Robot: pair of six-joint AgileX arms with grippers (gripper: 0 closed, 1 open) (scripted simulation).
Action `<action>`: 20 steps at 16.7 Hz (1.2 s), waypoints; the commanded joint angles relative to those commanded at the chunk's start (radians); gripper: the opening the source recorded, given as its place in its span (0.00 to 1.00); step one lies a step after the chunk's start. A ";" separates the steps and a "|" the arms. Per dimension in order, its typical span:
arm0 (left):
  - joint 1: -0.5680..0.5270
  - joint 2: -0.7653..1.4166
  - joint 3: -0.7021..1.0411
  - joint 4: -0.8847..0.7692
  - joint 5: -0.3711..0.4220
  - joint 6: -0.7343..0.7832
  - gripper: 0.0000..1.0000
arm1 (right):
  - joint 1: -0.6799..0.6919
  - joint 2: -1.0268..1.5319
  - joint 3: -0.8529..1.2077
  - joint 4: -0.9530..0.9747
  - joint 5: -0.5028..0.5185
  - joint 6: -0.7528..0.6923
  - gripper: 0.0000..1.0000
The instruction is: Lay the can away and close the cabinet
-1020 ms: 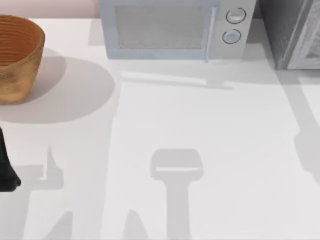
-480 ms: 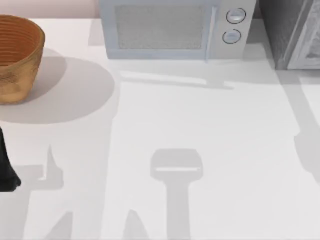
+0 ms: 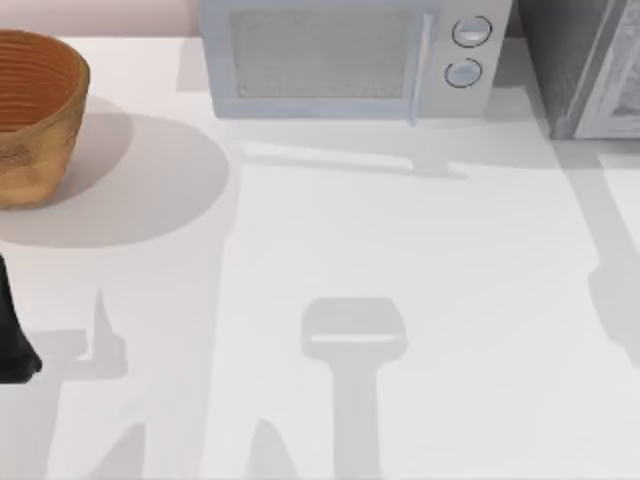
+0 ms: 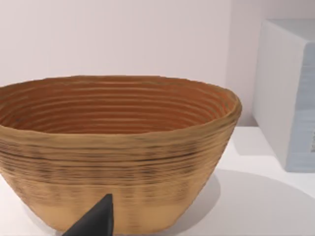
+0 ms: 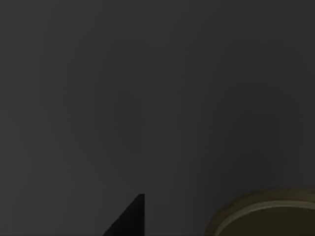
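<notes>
Right gripper, grip state unclear, hangs over the can inside the dark cabinet, where a careless withdrawal could topple it.

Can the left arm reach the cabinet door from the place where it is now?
Probably not easily. The left tool sits at the table's left edge near the basket, while the cabinet stands at the far right corner. The microwave stands between them along the back.
</notes>
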 joint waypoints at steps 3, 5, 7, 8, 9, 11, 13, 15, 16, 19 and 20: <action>0.000 0.000 0.000 0.000 0.000 0.000 1.00 | 0.000 0.000 0.000 0.000 0.000 0.000 1.00; 0.000 0.000 0.000 0.000 0.000 0.000 1.00 | 0.000 0.000 0.000 0.000 0.000 0.000 1.00; 0.000 0.000 0.000 0.000 0.000 0.000 1.00 | 0.000 0.000 0.000 0.000 0.000 0.000 1.00; 0.000 0.000 0.000 0.000 0.000 0.000 1.00 | 0.002 0.000 0.000 0.000 0.000 0.000 1.00; 0.000 0.000 0.000 0.000 0.000 0.000 1.00 | 0.002 0.000 0.000 0.000 0.000 0.000 1.00; 0.000 0.000 0.000 0.000 0.000 0.000 1.00 | 0.002 -0.028 -0.030 0.016 -0.007 -0.003 1.00; 0.000 0.000 0.000 0.000 0.000 0.000 1.00 | 0.000 -0.096 -0.101 0.051 -0.021 -0.010 1.00; 0.000 0.000 0.000 0.000 0.000 0.000 1.00 | -0.003 -0.202 -0.214 0.100 -0.039 -0.020 1.00; 0.000 0.000 0.000 0.000 0.000 0.000 1.00 | -0.006 -0.270 -0.285 0.128 -0.048 -0.026 1.00; 0.000 0.000 0.000 0.000 0.000 0.000 1.00 | -0.017 -0.516 -0.563 0.222 -0.078 -0.043 1.00; 0.000 0.000 0.000 0.000 0.000 0.000 1.00 | -0.022 -0.608 -0.676 0.255 -0.087 -0.049 1.00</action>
